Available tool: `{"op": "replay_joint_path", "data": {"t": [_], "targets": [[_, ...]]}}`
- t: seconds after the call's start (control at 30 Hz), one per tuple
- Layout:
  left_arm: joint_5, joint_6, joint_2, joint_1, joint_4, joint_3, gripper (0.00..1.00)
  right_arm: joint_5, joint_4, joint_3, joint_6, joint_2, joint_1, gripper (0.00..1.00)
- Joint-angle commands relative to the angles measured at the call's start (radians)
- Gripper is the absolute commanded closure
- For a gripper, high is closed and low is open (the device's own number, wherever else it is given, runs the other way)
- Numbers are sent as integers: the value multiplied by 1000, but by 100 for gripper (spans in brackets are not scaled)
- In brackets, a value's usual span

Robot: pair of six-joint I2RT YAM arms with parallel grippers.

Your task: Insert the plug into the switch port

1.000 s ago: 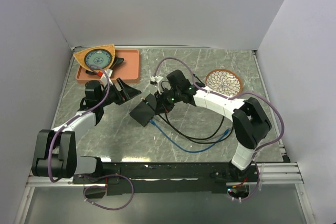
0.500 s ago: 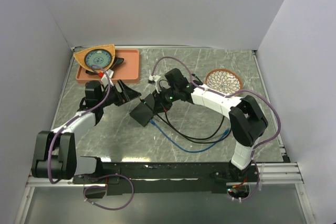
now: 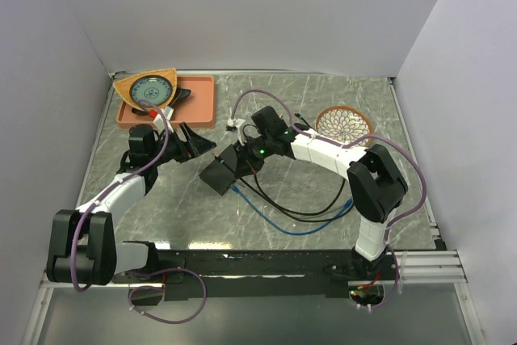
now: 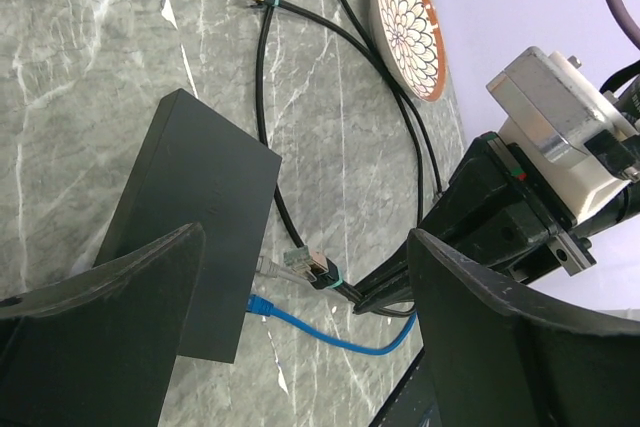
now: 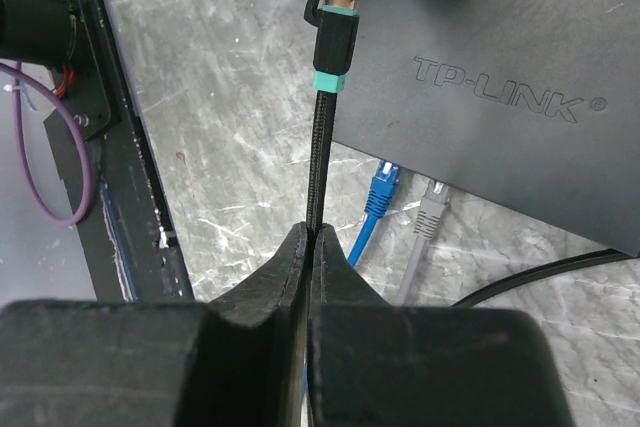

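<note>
At the left of the top view, the left end effector (image 3: 196, 144) is seen empty with its fingers spread wide. It sits just beside the switch (image 3: 218, 174), a flat matte-black box at mid-frame on the veined grey stone table (image 3: 161, 199). Along the box's port edge (image 5: 480, 185), a blue plug (image 5: 381, 187) and a grey plug (image 5: 430, 211) are seated.

The plug (image 5: 334, 42), metal-tipped with a teal collar, is carried on a braided black cable (image 5: 316, 157). This cable is pinched between the closed fingers of the right end effector (image 5: 308, 235). The plug's tip seems to lie at the box's corner, though contact cannot be told.

For a clean insertion, the plug should be levelled, squared to a free switch port and pushed straight. The box should be braced by the open fingers so that it is not slid across the smooth stone.
</note>
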Motion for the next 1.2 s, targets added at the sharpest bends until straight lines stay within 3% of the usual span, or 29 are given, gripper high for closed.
{"op": "replay_joint_path", "data": {"t": [0.0,0.27,0.6,0.83,1.17], "targets": [[-14,19,-35,2,13,21,11,-32,9,21,-29,-17,-12,100],[2,14,-46,2,39,24,13,-110,9,15,-38,-32,-41,100],[82,5,-15,-37,107,22,30,-187,24,24,-19,-54,-55,100],[13,63,9,-122,22,79,39,-187,29,18,-12,-69,-55,100],[-7,72,-3,-121,10,67,49,-217,46,6,1,-95,-73,100]]}}
